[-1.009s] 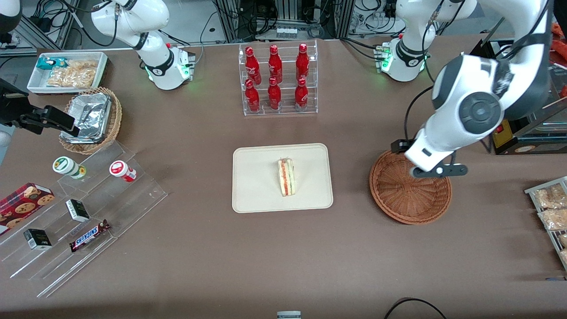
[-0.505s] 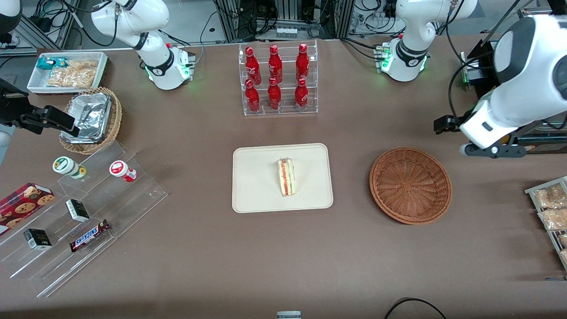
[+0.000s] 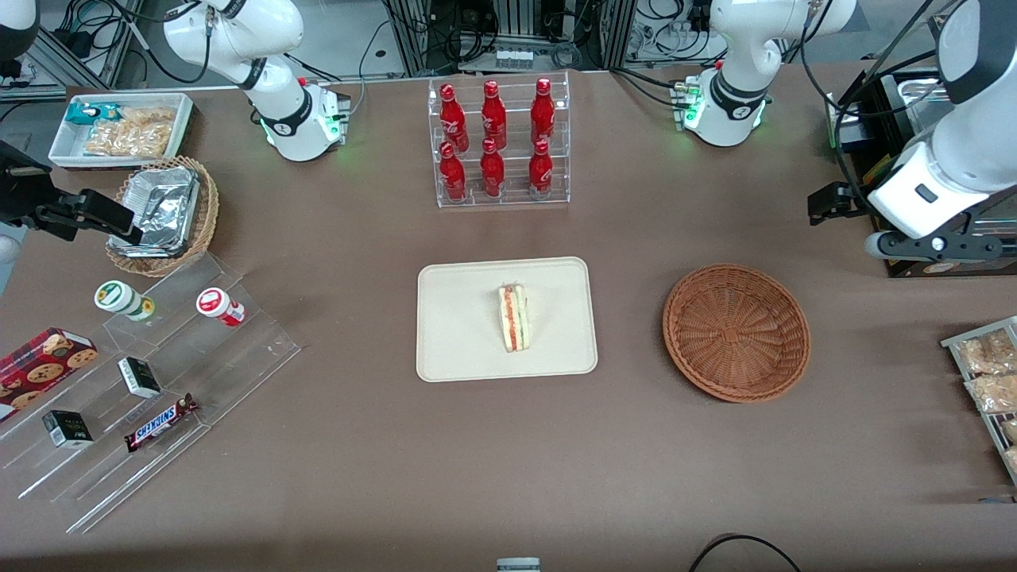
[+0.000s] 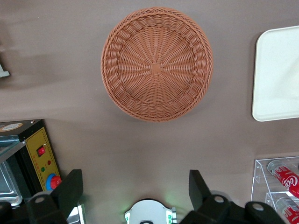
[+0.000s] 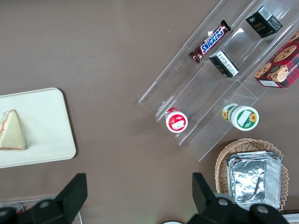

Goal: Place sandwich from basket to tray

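Six glossy red bottles [image 3: 492, 171] in one clear acrylic rack [image 3: 500, 199]. One triangular white-bread sandwich [image 3: 514, 318], one flat cream tray [image 3: 461, 318], one round reddish-brown wicker basket [image 3: 736, 334], one tan wicker basket [image 3: 208, 208] (foil containers inside). One two-finger gripper [image 4: 134, 176], fingers apart, above the table's working-arm end.

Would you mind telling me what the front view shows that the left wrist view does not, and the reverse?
Only the front view shows the sandwich lying on the tray, and the cola bottle rack whole. Both views show the open gripper, raised above bare table, but only the left wrist view shows a yellow control box. Both show the empty basket and the tray.
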Action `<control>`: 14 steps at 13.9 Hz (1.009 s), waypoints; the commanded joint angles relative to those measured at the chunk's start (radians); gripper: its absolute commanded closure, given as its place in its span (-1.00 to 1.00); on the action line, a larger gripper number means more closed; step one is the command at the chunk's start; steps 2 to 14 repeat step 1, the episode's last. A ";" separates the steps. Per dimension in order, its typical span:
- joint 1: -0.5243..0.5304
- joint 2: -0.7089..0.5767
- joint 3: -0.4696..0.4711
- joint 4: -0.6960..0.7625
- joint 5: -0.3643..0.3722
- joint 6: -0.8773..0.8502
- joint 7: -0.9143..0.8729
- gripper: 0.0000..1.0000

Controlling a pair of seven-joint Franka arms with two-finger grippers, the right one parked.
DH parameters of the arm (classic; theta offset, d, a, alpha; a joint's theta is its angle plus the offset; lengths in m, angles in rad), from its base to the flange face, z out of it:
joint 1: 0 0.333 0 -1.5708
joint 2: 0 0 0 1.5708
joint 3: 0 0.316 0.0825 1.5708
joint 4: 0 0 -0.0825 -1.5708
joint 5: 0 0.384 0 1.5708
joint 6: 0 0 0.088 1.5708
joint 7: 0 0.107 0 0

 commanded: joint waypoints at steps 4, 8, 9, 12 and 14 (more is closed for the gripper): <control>-0.005 -0.008 0.021 0.011 0.003 -0.009 0.016 -1.00; -0.005 -0.008 0.021 0.011 0.003 -0.009 0.016 -1.00; -0.005 -0.008 0.021 0.011 0.003 -0.009 0.016 -1.00; -0.005 -0.008 0.021 0.011 0.003 -0.009 0.016 -1.00; -0.005 -0.008 0.021 0.011 0.003 -0.009 0.016 -1.00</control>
